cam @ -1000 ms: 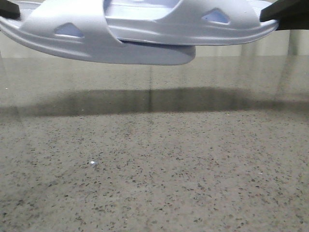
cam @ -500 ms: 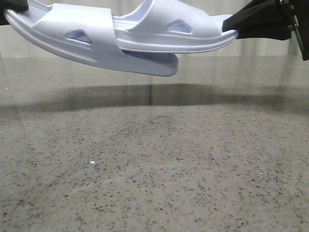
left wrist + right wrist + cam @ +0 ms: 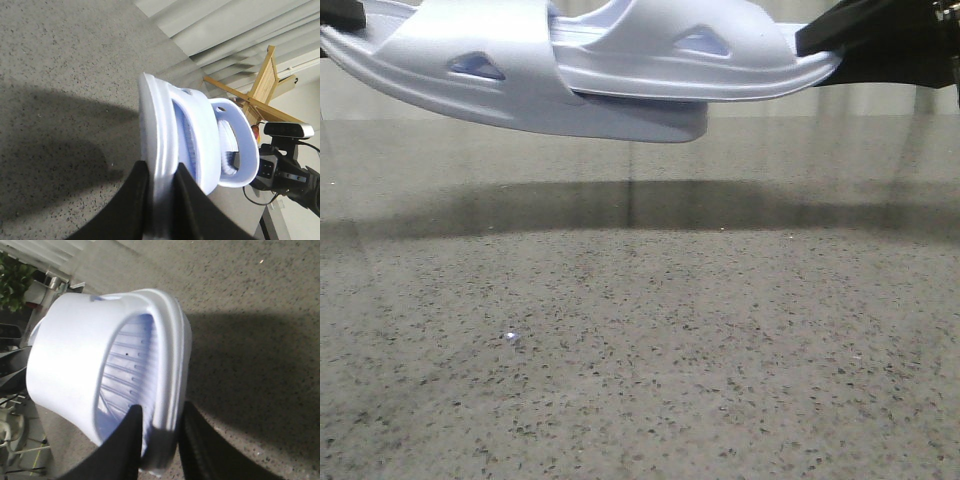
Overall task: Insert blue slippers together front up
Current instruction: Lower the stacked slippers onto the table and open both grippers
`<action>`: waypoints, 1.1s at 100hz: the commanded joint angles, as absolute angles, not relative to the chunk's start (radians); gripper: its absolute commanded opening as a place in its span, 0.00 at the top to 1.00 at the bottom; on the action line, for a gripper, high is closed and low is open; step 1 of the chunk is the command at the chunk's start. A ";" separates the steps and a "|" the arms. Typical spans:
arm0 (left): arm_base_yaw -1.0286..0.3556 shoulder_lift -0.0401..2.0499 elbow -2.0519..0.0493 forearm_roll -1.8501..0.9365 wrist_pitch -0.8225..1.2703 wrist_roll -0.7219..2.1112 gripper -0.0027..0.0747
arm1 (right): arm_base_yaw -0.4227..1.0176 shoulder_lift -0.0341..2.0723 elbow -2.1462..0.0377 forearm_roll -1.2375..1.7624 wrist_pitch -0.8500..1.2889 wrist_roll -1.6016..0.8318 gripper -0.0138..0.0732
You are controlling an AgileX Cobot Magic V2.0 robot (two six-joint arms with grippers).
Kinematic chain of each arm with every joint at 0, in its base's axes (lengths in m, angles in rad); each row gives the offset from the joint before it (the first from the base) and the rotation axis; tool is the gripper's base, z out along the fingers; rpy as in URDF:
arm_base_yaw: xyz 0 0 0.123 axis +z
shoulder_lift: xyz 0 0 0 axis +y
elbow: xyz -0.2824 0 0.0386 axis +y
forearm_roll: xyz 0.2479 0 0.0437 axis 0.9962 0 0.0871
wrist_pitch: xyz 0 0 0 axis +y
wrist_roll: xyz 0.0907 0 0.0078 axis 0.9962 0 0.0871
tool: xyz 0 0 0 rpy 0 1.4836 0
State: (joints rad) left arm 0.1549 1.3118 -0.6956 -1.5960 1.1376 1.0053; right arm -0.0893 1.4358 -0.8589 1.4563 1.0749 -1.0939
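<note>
Speckled table (image 3: 640, 360): two slippers (image 3: 620, 70) nested, airborne. Left gripper (image 3: 161, 200) clamps one toe end; right gripper (image 3: 159, 440) clamps the other.

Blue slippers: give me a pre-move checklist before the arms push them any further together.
1. Left gripper clamped on the left slipper's sole edge: ok.
2. Right gripper clamped on the right slipper's sole edge: ok.
3. Both slippers held clear above the table: ok.
4. Right slipper's end tucked under the left slipper's strap: ok, front view shows overlap.
5. Fully inserted: cannot tell.
6. Straps facing up: ok.
</note>
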 commanded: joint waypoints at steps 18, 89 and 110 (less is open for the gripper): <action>0.194 1.293 -0.719 -1.644 1.268 1.006 0.95 | -0.285 1.409 -0.892 1.480 1.287 -1.104 0.68; 0.190 1.421 -0.719 -1.493 1.031 1.207 0.93 | -0.360 1.354 -0.892 1.426 1.310 -1.085 0.68; 0.190 1.421 -0.757 -1.440 1.031 1.233 0.73 | -0.360 1.352 -0.892 1.424 1.305 -1.085 0.68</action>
